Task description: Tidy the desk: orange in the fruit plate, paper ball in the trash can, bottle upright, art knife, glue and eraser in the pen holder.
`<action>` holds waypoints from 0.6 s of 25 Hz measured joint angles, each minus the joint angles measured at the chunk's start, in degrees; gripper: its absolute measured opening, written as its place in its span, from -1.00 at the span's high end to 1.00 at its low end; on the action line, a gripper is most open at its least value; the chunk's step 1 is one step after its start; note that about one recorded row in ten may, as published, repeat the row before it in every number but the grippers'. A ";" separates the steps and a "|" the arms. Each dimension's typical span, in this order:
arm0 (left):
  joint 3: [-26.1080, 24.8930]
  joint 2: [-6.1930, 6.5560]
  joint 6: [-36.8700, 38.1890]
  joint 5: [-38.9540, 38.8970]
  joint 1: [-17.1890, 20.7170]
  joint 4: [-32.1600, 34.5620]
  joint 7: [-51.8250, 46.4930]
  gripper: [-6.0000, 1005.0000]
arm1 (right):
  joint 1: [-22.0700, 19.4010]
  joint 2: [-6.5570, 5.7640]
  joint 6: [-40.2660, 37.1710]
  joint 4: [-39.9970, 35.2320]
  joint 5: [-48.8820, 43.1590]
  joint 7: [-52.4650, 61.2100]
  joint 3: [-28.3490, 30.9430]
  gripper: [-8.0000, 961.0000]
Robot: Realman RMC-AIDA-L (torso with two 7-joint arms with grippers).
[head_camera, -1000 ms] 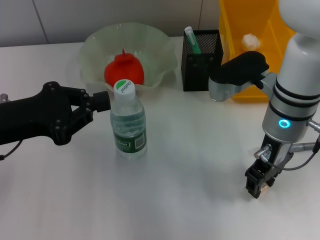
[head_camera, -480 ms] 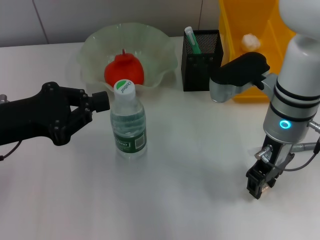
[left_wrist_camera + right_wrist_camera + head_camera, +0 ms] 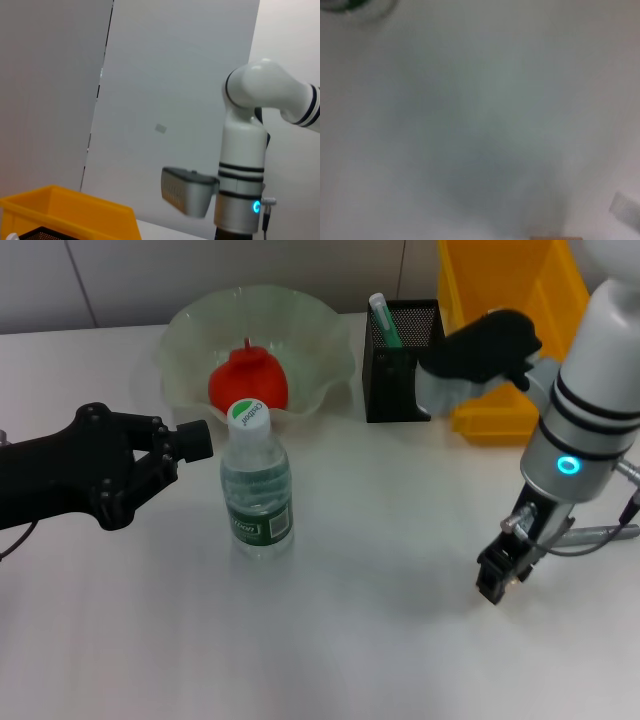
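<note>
Head view: the clear plastic water bottle [image 3: 257, 483] with its green-and-white label stands upright on the white counter [image 3: 380, 540], long axis vertical, white cap facing up. This bottle serves as the landmark. Just behind it sits the wide translucent pale-green fruit plate [image 3: 320, 335] with a ruffled rim, and the red-orange round orange [image 3: 240, 378] lies inside it, knobby top pointing up. Behind the bottle and off toward the robot's right stands the black metal mesh pen holder [image 3: 418, 360], a green-and-white stick leaning inside it. Just beyond the pen holder, farther from the bottle, is the bright yellow rectangular trash can [image 3: 500, 280].

The black left hand [image 3: 197, 440] hovers beside the bottle at cap height, on the robot's left, its tip near the cap but apart from it; its fingers are closed. The right hand [image 3: 497, 575] hangs low over the bare counter, well apart from the bottle on the robot's right, pointing downward; its fingers are partly open.

The left wrist view shows the yellow trash can's rim [image 3: 75, 205] and the right arm's white body against a wall. The right wrist view shows blurred counter and, at the frame's edge, a sliver of a tan block [image 3: 555, 237], too little to identify.
</note>
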 joint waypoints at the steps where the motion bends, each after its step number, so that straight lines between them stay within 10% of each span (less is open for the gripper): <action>1: 0.00 0.02 0.00 -0.02 0.04 0.00 0.00 0.98 | 0.00 0.00 0.00 0.00 0.00 0.00 0.00 0.15; 15: -0.17 0.08 -0.03 -0.88 0.03 0.00 0.00 0.98 | -1.01 -0.85 -0.13 -15.74 0.13 -7.47 18.84 0.19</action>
